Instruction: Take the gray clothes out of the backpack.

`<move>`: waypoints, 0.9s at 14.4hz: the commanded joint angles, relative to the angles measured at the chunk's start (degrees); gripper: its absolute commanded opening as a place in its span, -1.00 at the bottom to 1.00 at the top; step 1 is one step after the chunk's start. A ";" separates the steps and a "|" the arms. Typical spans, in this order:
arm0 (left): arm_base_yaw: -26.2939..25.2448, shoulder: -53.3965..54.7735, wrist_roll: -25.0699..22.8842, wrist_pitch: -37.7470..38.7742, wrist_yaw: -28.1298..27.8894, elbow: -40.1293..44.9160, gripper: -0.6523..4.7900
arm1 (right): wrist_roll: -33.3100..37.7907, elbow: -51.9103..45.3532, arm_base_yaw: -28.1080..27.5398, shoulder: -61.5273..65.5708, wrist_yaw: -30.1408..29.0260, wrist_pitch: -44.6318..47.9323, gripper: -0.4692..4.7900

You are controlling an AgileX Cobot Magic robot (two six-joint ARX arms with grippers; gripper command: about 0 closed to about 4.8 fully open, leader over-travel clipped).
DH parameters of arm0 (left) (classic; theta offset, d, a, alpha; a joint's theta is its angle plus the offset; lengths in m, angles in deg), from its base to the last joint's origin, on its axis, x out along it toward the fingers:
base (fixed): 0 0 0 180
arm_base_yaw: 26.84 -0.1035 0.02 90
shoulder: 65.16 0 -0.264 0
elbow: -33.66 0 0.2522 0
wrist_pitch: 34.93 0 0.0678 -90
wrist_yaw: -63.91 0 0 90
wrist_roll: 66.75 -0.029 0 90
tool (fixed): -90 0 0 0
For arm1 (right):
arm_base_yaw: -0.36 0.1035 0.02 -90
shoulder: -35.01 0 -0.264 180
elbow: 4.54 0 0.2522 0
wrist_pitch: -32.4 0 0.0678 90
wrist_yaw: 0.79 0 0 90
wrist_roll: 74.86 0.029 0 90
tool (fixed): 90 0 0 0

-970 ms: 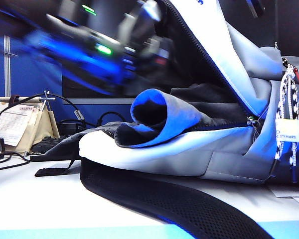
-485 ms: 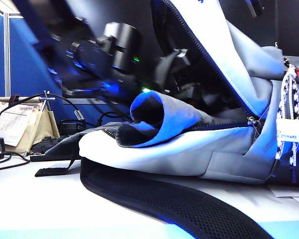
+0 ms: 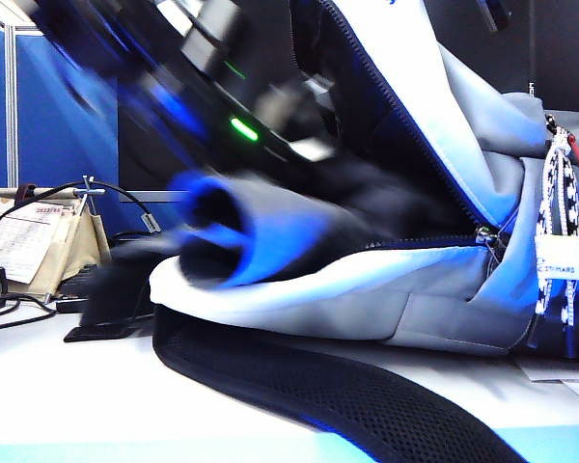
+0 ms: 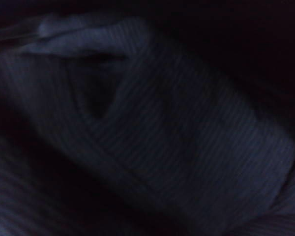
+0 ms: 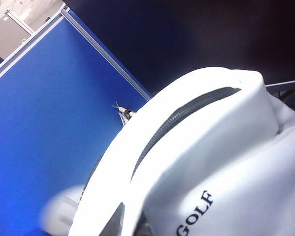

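Note:
The pale backpack (image 3: 434, 289) lies on its side on the white table, its zippered flap (image 3: 415, 87) lifted. From the mouth sticks the gray clothes (image 3: 261, 227), a blurred tube-shaped sleeve. My left gripper (image 3: 318, 154) reaches into the dark opening above the sleeve; motion blur hides its fingertips. The left wrist view is filled with dark gray knit (image 4: 177, 147), so the gripper is shut on the gray clothes. The right wrist view has the white flap (image 5: 216, 147) with its zipper (image 5: 187, 110) right at my right gripper. That gripper is shut on the flap and holds it up; its fingers do not show.
A black mesh strap (image 3: 347, 395) curves over the table in front of the backpack. A black-white cord (image 3: 557, 222) with a red string hangs at its right end. A desk calendar (image 3: 24, 241) and cables (image 3: 125, 207) stand at the far left before a blue partition (image 3: 58, 125).
My left arm has dropped into the backpack's mouth and its gripper has shut. The gray sleeve has slid left, further out of the opening. The flap has stayed up.

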State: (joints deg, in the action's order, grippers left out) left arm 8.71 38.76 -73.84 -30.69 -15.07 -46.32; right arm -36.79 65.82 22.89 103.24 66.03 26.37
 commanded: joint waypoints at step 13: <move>-34.29 -39.65 -4.39 30.27 -21.24 2.86 0.18 | -8.50 0.70 0.81 -1.25 -2.58 -7.04 0.87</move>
State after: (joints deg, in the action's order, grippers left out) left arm -25.28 -0.75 -79.04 1.70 -40.46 -43.06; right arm -45.01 66.02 23.58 102.34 63.89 17.76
